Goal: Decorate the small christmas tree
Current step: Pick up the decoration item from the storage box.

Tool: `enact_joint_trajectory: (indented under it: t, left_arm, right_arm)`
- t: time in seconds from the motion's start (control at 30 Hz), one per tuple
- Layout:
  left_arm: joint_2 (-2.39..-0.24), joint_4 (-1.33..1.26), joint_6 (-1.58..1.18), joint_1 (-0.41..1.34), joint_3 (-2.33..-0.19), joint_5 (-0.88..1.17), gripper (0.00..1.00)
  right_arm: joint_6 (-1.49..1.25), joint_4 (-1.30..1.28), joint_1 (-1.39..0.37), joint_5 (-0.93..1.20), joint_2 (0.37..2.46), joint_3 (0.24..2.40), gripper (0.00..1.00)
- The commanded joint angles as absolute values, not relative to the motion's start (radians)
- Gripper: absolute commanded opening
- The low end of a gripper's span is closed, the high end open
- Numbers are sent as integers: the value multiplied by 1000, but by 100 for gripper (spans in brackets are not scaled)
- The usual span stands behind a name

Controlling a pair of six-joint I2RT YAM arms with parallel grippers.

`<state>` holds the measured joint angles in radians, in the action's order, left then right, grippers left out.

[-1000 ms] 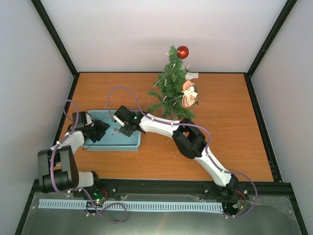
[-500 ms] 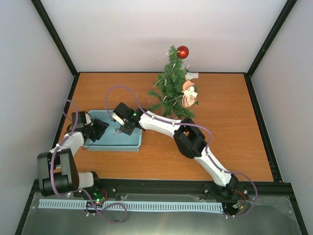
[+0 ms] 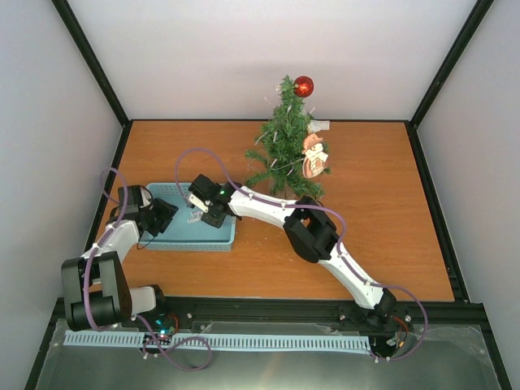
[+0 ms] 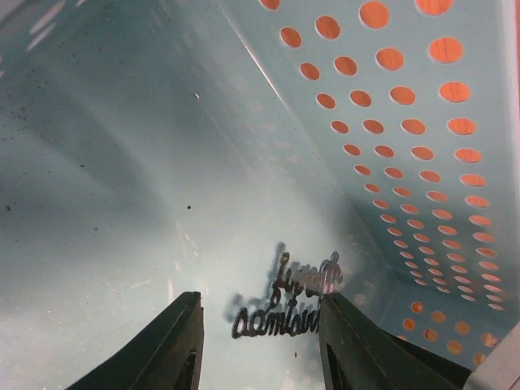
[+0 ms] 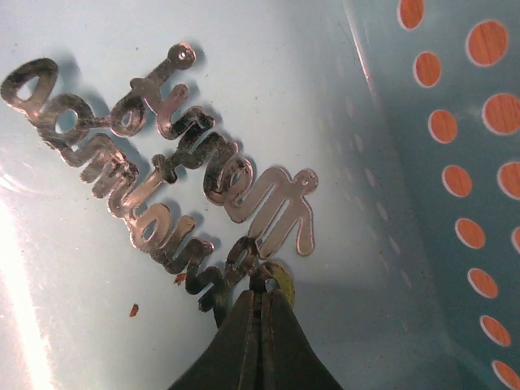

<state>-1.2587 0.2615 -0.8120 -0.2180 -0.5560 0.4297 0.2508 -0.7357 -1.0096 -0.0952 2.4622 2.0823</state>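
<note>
The small christmas tree (image 3: pixel 284 142) stands at the back of the table, with a red ball (image 3: pixel 303 86) near its top and a snowman figure (image 3: pixel 314 156) on its right side. A shiny script-lettering ornament (image 5: pixel 162 187) lies flat on the floor of the blue tray (image 3: pixel 175 240). My right gripper (image 5: pixel 262 284) is shut, its tips touching the ornament's lower end. Whether it pinches the metal I cannot tell. My left gripper (image 4: pixel 258 299) is open inside the tray, and the ornament (image 4: pixel 280 313) lies beyond its fingertips.
The tray's perforated wall (image 4: pixel 390 122) rises to the right of my left gripper and also beside my right gripper (image 3: pixel 197 213). Both arms reach into the tray at the table's left. Black frame rails border the wooden table (image 3: pixel 382 227).
My left jaws have narrowed short of the ornament. My right gripper has barely moved inside the tray and stayed shut.
</note>
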Motion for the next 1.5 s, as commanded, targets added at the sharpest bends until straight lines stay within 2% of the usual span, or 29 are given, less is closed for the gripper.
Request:
enact_joint_trajectory:
  t: [0.0,0.23,0.47,0.93,1.1,1.27,1.47]
  left_arm:
    - [-1240,251,-849,-225,-551,440,40]
    - [-1325,142,-777,-225,-540,576,45]
    - [-1365,125,-734,-225,-512,562,52]
    - [-1431,76,-783,-212,-499,687,51]
    - [-1397,213,-759,-191,-558,552,51]
    - [-1322,376,-801,-165,-619,420,44]
    - [-1334,355,-874,-155,-618,466,41]
  right_arm:
    - [256,-779,-1008,-100,2510,2094,3]
    - [229,-747,-1006,-65,2499,2065,3]
    - [222,-736,-1003,-47,2494,2057,3]
    - [214,-724,-997,-31,2499,2054,3]
    - [214,-722,-997,-33,2497,2056,3]
    - [212,-722,-997,-33,2495,2056,3]
    - [211,-717,-997,-26,2495,2051,3]
